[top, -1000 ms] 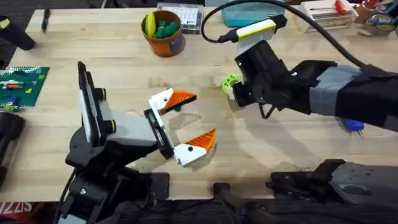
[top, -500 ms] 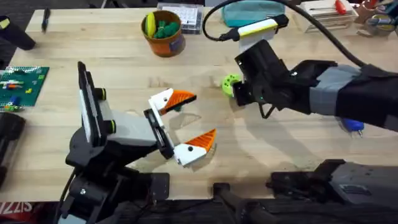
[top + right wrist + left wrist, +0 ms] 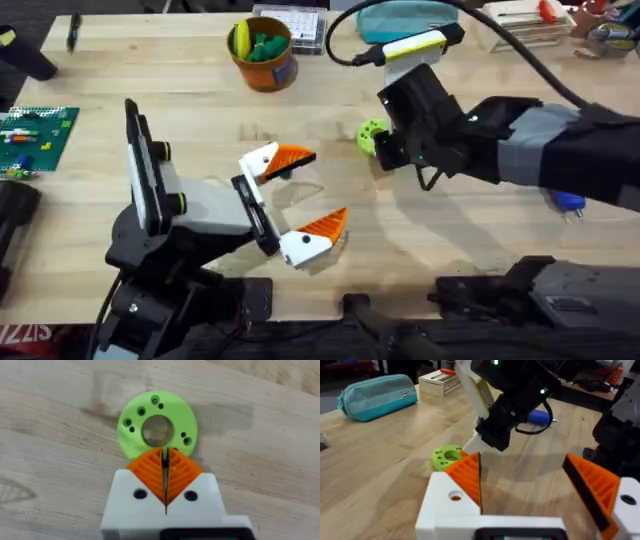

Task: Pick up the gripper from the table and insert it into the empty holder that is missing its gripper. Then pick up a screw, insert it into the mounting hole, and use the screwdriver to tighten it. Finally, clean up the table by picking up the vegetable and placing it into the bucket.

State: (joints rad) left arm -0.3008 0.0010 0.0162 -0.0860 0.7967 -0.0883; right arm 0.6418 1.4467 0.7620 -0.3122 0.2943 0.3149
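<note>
**Table contents, left to right**

Green circuit-style board [image 3: 35,137]: lies at the left edge of the light wooden butcher-block table [image 3: 180,80].

Left gripper [image 3: 303,196]: white fingers with orange ribbed pads, low over the table's middle front. Jaws spread wide, holding nothing; its own wrist view confirms bare wood between the two pads.

Small round orange bucket [image 3: 264,52]: stands at the far side, left of centre, with a yellow piece and green pieces inside, seen from overhead.

Flat lime-green plastic ring with a central hole and small screw holes [image 3: 157,424]: lies flat on the wood right of centre. The overhead view shows much of its face [image 3: 371,132] beside the right arm; the right wrist view shows its whole face.

Right gripper [image 3: 164,466]: jaws pressed together, pads meeting, gripping nothing, tips at the ring's near rim. The left wrist view shows the tip [image 3: 472,446] down at the ring [image 3: 446,456].

Teal zip pouch [image 3: 377,395]: at the far side.

Bright blue pen-shaped screwdriver [image 3: 539,417]: lies on the table beyond the right arm; overhead shows just its blue end [image 3: 567,203].
</note>
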